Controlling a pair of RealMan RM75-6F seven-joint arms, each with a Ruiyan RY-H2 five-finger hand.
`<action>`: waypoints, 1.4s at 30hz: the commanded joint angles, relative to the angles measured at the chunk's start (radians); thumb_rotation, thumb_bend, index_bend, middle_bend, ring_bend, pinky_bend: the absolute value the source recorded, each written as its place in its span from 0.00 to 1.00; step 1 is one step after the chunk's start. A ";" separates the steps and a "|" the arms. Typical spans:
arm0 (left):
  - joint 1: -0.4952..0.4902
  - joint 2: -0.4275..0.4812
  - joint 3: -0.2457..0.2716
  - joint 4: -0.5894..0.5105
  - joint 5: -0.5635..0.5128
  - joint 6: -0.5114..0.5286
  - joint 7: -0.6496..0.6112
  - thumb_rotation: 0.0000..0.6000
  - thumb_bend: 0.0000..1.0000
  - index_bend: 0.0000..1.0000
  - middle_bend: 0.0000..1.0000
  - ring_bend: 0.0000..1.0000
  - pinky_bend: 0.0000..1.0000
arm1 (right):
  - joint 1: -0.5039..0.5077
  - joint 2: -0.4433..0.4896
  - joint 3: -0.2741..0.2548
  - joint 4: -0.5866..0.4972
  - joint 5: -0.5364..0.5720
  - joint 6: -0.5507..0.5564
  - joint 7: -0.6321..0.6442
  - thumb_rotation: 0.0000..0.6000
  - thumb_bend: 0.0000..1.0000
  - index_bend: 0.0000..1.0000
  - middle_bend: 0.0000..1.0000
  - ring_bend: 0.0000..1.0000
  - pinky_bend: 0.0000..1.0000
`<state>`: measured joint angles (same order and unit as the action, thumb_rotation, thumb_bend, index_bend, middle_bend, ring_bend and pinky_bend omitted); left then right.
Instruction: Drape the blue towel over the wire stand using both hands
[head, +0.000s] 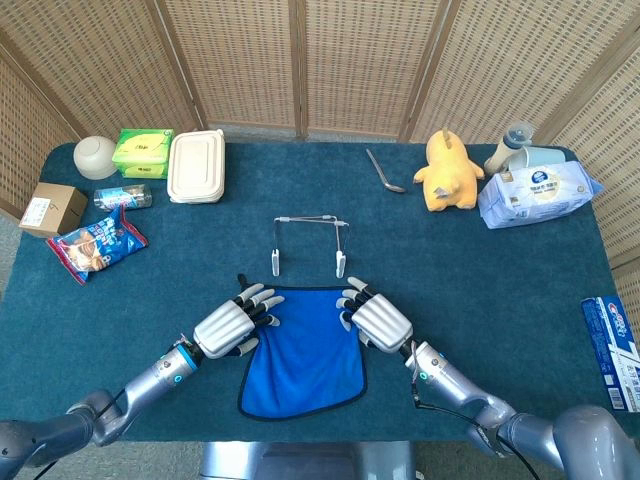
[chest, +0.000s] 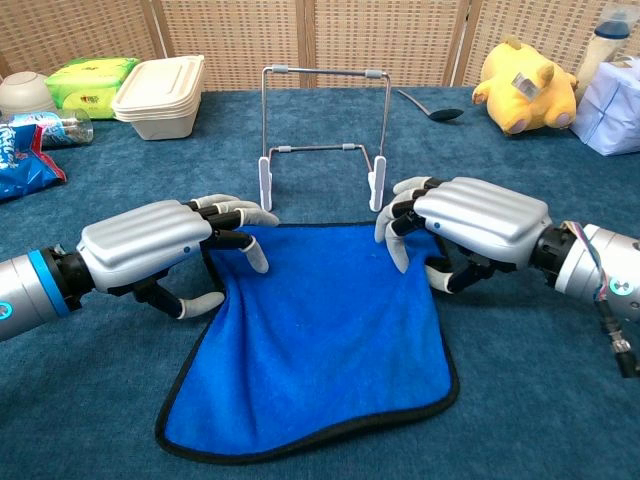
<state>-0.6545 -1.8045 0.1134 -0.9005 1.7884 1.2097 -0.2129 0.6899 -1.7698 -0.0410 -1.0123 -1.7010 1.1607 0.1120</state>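
Observation:
The blue towel with its black hem lies flat on the dark blue table, just in front of the wire stand. My left hand covers the towel's far left corner, fingers on top and thumb at the edge, and the cloth is drawn in under it. My right hand holds the far right corner the same way. Both hands sit a short way in front of the stand's white feet. The stand is upright and bare.
At the back left are a lidded container, a green pack, a bowl, a bottle, a box and a snack bag. A spoon, a yellow plush and a wipes pack lie at the back right.

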 joint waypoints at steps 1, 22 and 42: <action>0.001 -0.019 -0.010 0.003 -0.016 -0.006 -0.005 1.00 0.57 0.31 0.11 0.00 0.00 | 0.000 0.001 0.002 -0.001 0.001 0.000 0.000 1.00 0.45 0.71 0.32 0.22 0.13; -0.006 -0.044 -0.027 0.003 -0.055 -0.012 -0.016 1.00 0.64 0.58 0.19 0.01 0.01 | 0.001 0.008 0.010 -0.007 0.009 -0.002 0.001 1.00 0.45 0.70 0.32 0.22 0.13; -0.014 -0.025 -0.034 -0.018 -0.066 -0.005 -0.023 1.00 0.64 0.69 0.30 0.10 0.03 | 0.002 0.011 0.013 -0.006 0.015 -0.008 0.002 1.00 0.45 0.70 0.32 0.23 0.14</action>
<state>-0.6687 -1.8297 0.0795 -0.9176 1.7225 1.2041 -0.2353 0.6918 -1.7592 -0.0278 -1.0180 -1.6866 1.1524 0.1140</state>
